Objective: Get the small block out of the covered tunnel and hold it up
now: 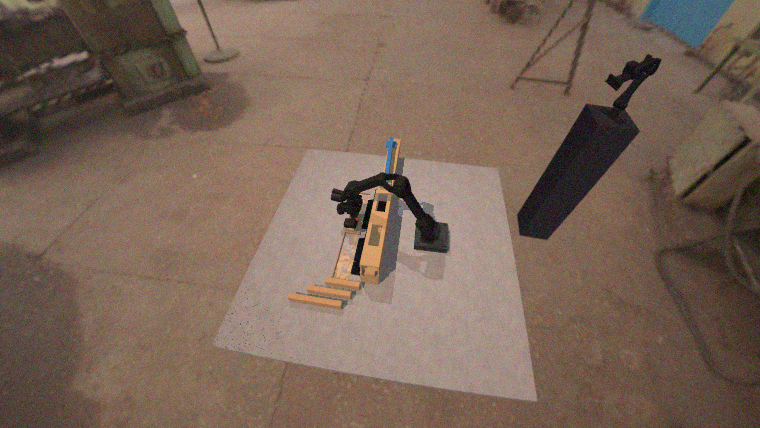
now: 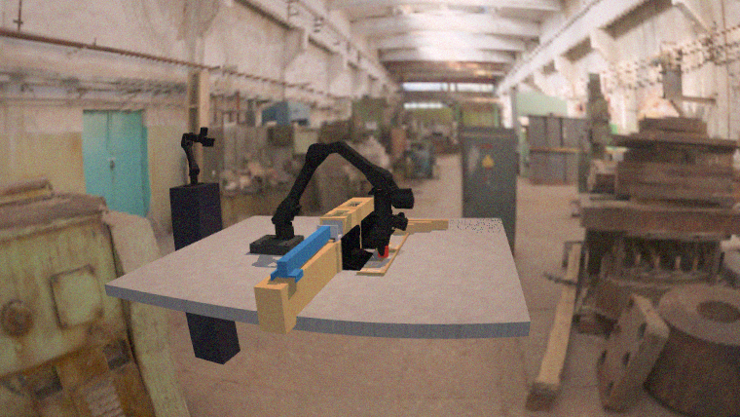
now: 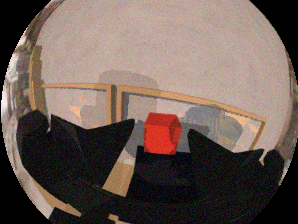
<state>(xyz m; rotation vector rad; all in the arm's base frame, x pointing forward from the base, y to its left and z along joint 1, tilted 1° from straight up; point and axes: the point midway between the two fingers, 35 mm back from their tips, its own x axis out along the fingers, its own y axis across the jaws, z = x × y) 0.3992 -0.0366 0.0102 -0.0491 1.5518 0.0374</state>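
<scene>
Red between black jaws

The block (image 1: 356, 219) (image 3: 161, 134) between the jaws is plain red; the frame (image 2: 397, 251) (image 3: 170, 93) around them is tan, the handle (image 1: 389, 154) (image 2: 305, 252) beyond them bright blue, the tabletop (image 1: 452, 319) (image 2: 440, 289) (image 3: 200, 50) below mottled grey.

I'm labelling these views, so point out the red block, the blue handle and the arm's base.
Red block (image 2: 386, 251) (image 3: 161, 137): exterior, wrist; its side.
Blue handle (image 1: 389, 158) (image 2: 305, 252): top, exterior; its bar.
Arm's base (image 1: 442, 246) (image 2: 258, 247): top, exterior; its edge.

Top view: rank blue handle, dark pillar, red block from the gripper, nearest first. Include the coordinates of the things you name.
1. Red block (image 1: 356, 219) (image 3: 162, 135): right at the fingertips.
2. Blue handle (image 1: 389, 159) (image 2: 305, 250): beyond the tunnel's far end, top of picture.
3. Dark pillar (image 1: 577, 175) (image 2: 194, 211): off the table, far right.
</scene>
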